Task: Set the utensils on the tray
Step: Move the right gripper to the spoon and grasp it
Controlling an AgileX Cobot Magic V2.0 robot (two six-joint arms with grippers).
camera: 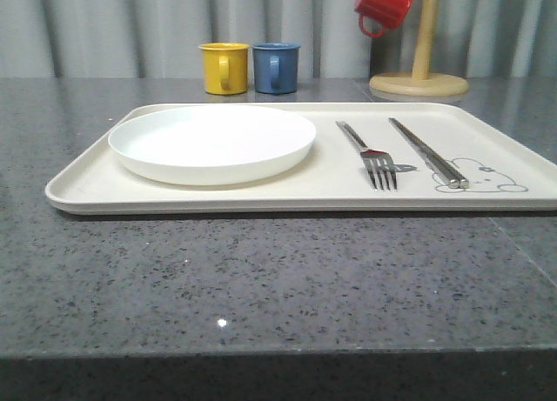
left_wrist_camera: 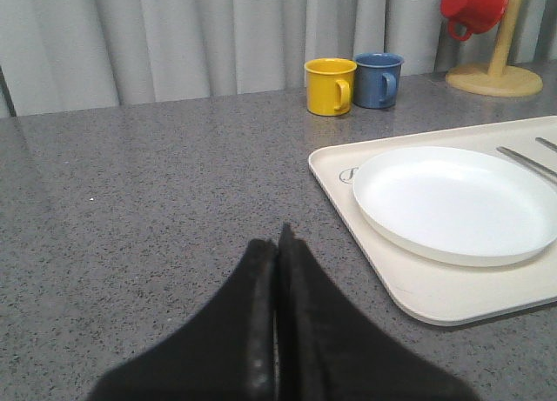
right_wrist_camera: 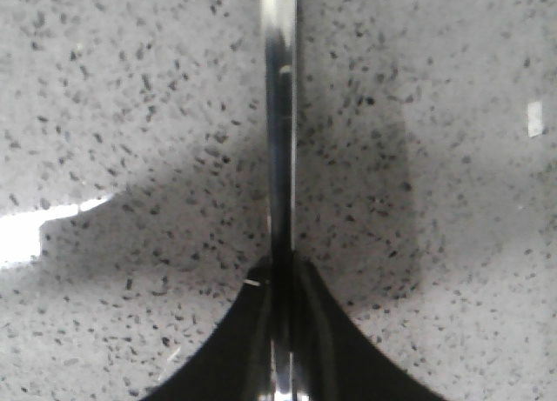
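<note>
Lying on the tray (camera: 261, 197) are fork (camera: 370, 154) and chopsticks (camera: 428, 152); the right pincer (right_wrist_camera: 283, 331) grips a slim utensil (right_wrist_camera: 278, 123) over the bench (right_wrist_camera: 452, 157), probably the spoon, while the left pincer (left_wrist_camera: 278, 244) is closed, empty.

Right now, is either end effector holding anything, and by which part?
The right end effector is shut on a slim shiny metal utensil, gripping its narrow shaft over the countertop; which utensil cannot be told. The left end effector is shut on nothing.

white plate (camera: 211, 143), yellow mug (camera: 224, 68), blue mug (camera: 276, 67), red mug (camera: 384, 4)
</note>
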